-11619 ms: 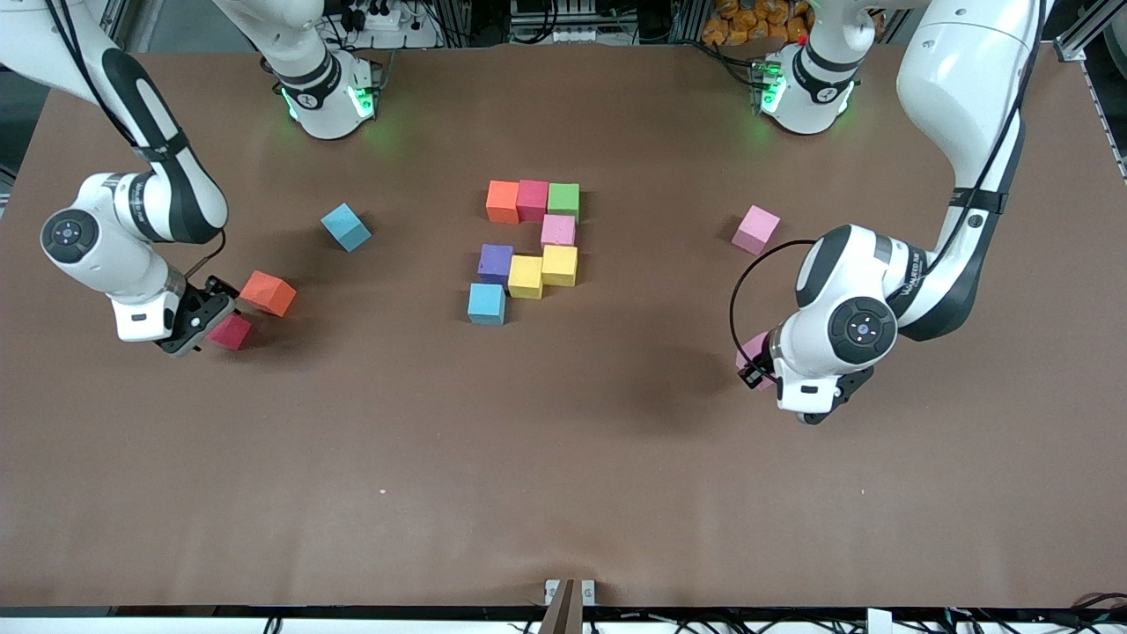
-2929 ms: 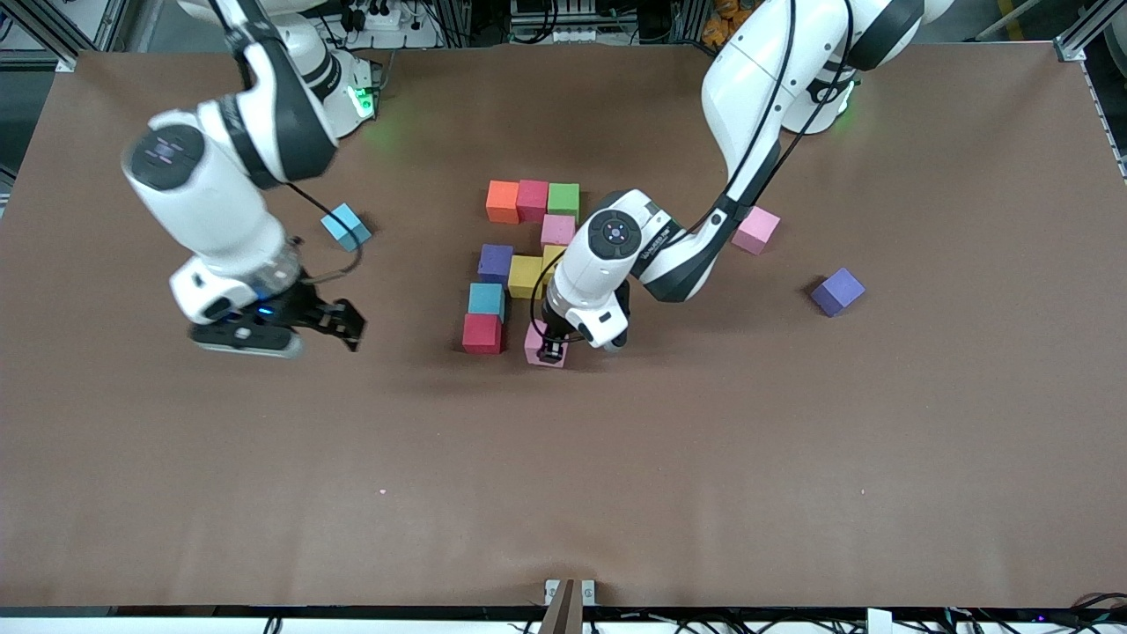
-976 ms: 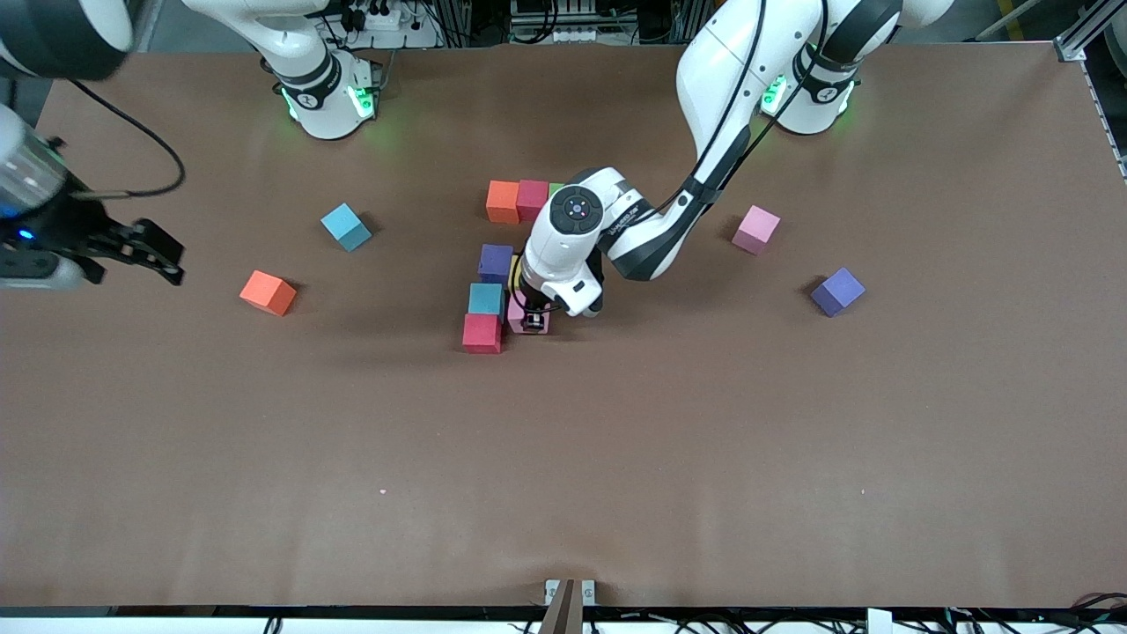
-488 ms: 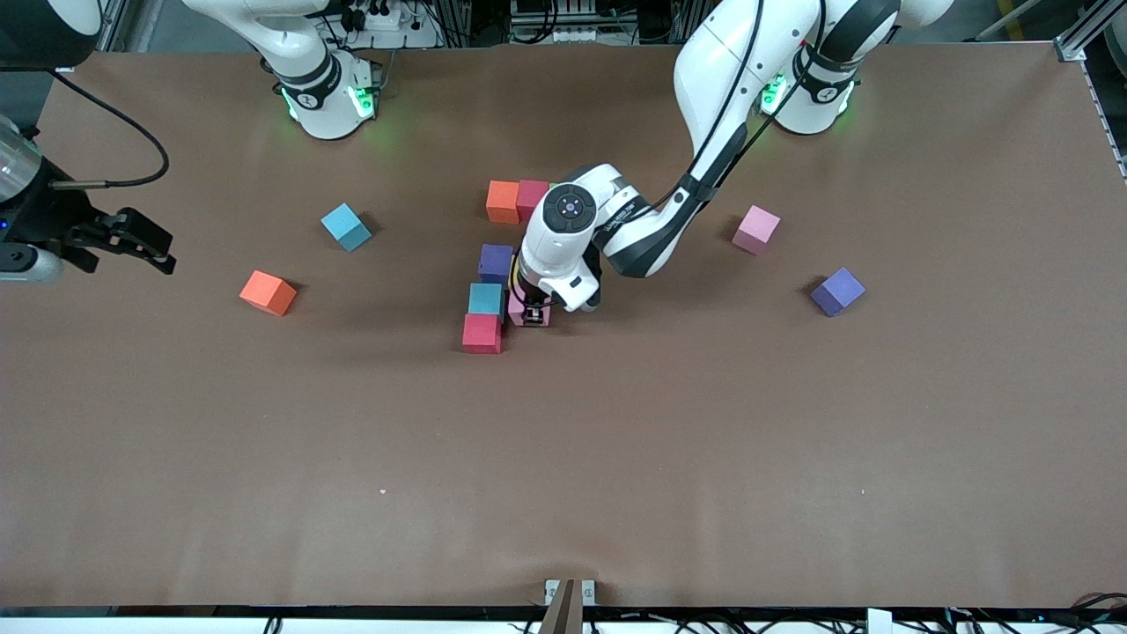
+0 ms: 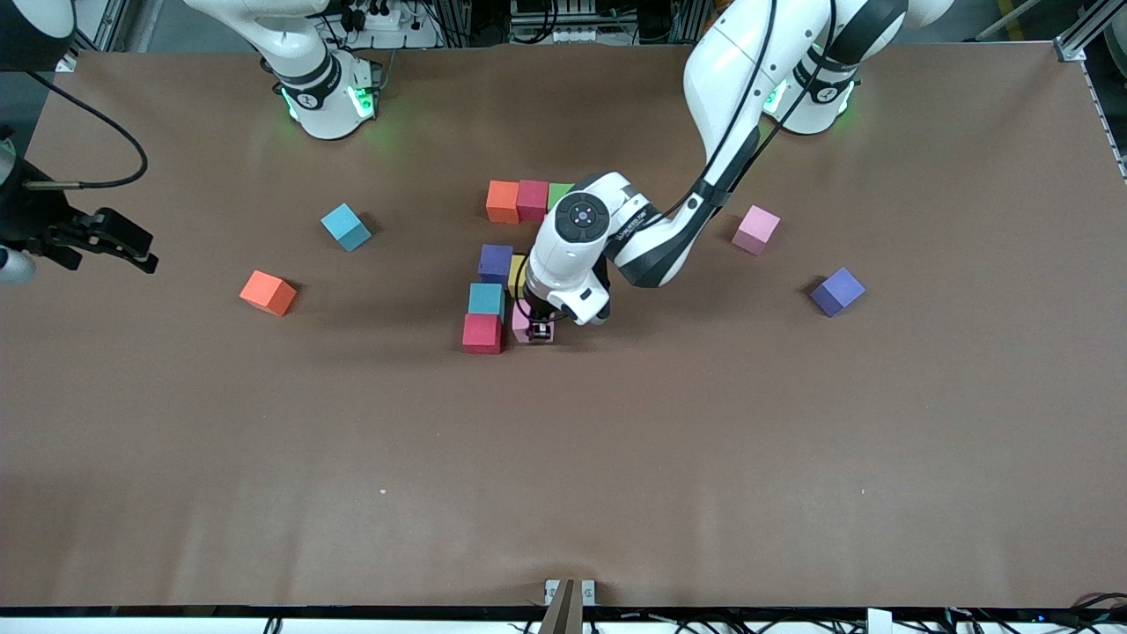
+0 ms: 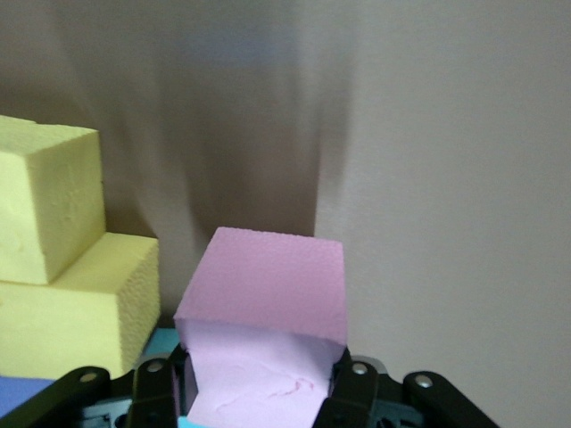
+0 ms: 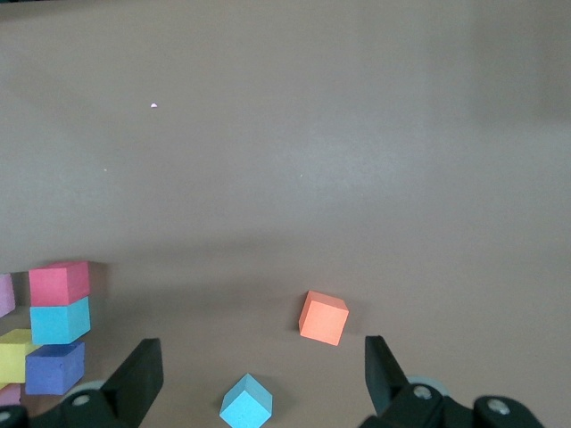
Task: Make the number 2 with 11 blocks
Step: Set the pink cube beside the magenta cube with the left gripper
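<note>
Blocks first: your number 2 (image 5: 519, 264) is only partly built in the middle of the table (image 5: 616, 458). Its farthest row from the front camera is an orange block (image 5: 503, 201), a red block (image 5: 532, 199) and a green block (image 5: 560, 193) that's half hidden under the left arm. Coming toward the camera you've got a purple block (image 5: 496, 262) with a yellow block (image 5: 517, 275) touching it, then a light blue block (image 5: 486, 299), then another red block (image 5: 482, 334) at the nearest end.

Your left gripper (image 5: 539, 328) is a little above the table, clamped on a pink block (image 5: 523, 322), and that block hangs just beside the nearest red one, on the left arm's side of it. In the left wrist view you can see the fingers (image 6: 153, 392) pressed against both sides of the pink block, with two yellow blocks (image 6: 62, 294) just past it. Whether pink actually touches red, you can't tell.

Your right gripper (image 5: 106, 242) hangs up in the air over the right arm's end of the table, fingers spread wide, nothing in them. Its wrist view looks down on a loose orange block (image 5: 268, 292) and a loose light blue block (image 5: 345, 226), both well apart from the digit.

At the left arm's end, a loose pink block (image 5: 755, 230) and a loose purple block (image 5: 837, 291) lie well clear of the left gripper.
</note>
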Controlling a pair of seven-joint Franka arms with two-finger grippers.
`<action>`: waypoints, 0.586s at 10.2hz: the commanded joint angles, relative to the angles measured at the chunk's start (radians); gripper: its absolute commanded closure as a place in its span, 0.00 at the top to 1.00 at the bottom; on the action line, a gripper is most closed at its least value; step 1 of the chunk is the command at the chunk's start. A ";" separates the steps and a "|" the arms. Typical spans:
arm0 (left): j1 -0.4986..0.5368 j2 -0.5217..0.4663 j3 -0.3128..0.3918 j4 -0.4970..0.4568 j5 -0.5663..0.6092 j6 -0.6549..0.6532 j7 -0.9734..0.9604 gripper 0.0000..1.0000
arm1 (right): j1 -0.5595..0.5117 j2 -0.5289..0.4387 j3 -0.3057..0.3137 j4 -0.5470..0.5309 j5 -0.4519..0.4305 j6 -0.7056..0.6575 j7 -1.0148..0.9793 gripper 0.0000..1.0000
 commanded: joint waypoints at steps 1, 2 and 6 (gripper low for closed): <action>-0.017 0.030 0.037 0.048 -0.019 0.039 -0.007 0.21 | -0.034 0.007 0.008 0.033 0.029 -0.022 0.034 1.00; -0.019 0.057 0.039 0.084 -0.019 0.040 -0.007 0.21 | -0.037 0.007 0.008 0.035 0.028 -0.025 0.034 1.00; -0.027 0.113 0.039 0.125 -0.018 0.123 0.018 0.21 | -0.039 0.009 0.008 0.041 0.015 -0.027 0.034 1.00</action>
